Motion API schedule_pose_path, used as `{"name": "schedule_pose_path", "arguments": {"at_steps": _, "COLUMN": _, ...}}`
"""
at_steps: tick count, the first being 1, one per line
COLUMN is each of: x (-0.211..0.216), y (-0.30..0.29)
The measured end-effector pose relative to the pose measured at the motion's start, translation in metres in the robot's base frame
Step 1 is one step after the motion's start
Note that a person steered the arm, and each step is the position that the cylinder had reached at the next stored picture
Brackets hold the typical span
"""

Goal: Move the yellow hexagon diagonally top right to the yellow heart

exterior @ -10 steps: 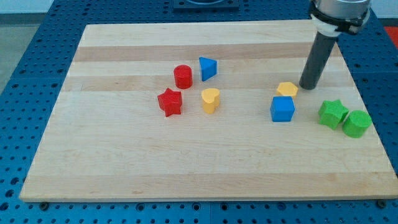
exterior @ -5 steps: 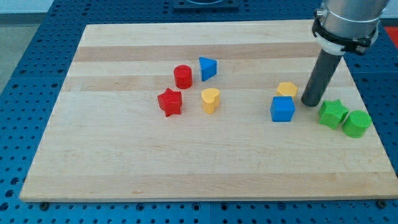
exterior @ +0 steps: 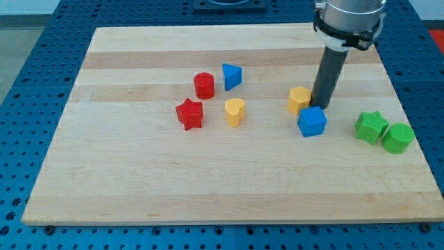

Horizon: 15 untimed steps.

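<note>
Wooden board (exterior: 139,180); upright rod, my tip (exterior: 320,106) against yellow hexagon (exterior: 300,100)

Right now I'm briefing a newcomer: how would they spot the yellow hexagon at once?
Find the dark rod over the wooden board; my tip sits at the yellow hexagon's right side. A blue cube lies just below. The yellow heart sits further left.

One cam, high front angle — looks down, whole board (exterior: 229,187) in frame
</note>
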<state>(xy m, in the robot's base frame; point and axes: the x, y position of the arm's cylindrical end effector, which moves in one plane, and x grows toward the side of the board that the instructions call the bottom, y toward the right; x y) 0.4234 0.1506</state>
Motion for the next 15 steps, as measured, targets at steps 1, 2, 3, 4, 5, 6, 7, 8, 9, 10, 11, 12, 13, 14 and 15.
{"name": "schedule_pose_path", "arguments": {"at_steps": 1, "x": 0.0, "y": -0.001}}
{"name": "schedule_pose_path", "arguments": {"at_steps": 2, "x": 0.002, "y": -0.001}}
{"name": "schedule_pose_path", "arguments": {"at_steps": 3, "x": 0.005, "y": -0.001}}
{"name": "schedule_pose_path", "arguments": {"at_steps": 4, "x": 0.009, "y": -0.001}}
{"name": "schedule_pose_path", "arguments": {"at_steps": 5, "x": 0.013, "y": -0.003}}
{"name": "schedule_pose_path", "arguments": {"at_steps": 6, "x": 0.017, "y": -0.011}}
{"name": "schedule_pose_path", "arguments": {"at_steps": 7, "x": 0.018, "y": -0.02}}
{"name": "schedule_pose_path", "arguments": {"at_steps": 8, "x": 0.016, "y": -0.02}}
{"name": "schedule_pose_path", "arguments": {"at_steps": 9, "x": 0.012, "y": -0.022}}
{"name": "schedule_pose_path", "arguments": {"at_steps": 10, "x": 0.012, "y": -0.028}}
{"name": "schedule_pose_path", "arguments": {"at_steps": 11, "x": 0.011, "y": -0.035}}
{"name": "schedule_pose_path", "arguments": {"at_steps": 12, "x": 0.011, "y": -0.045}}
{"name": "schedule_pose_path", "arguments": {"at_steps": 13, "x": 0.003, "y": -0.049}}
{"name": "schedule_pose_path", "arguments": {"at_steps": 14, "x": -0.004, "y": -0.049}}
{"name": "schedule_pose_path", "arguments": {"at_steps": 15, "x": -0.005, "y": -0.049}}
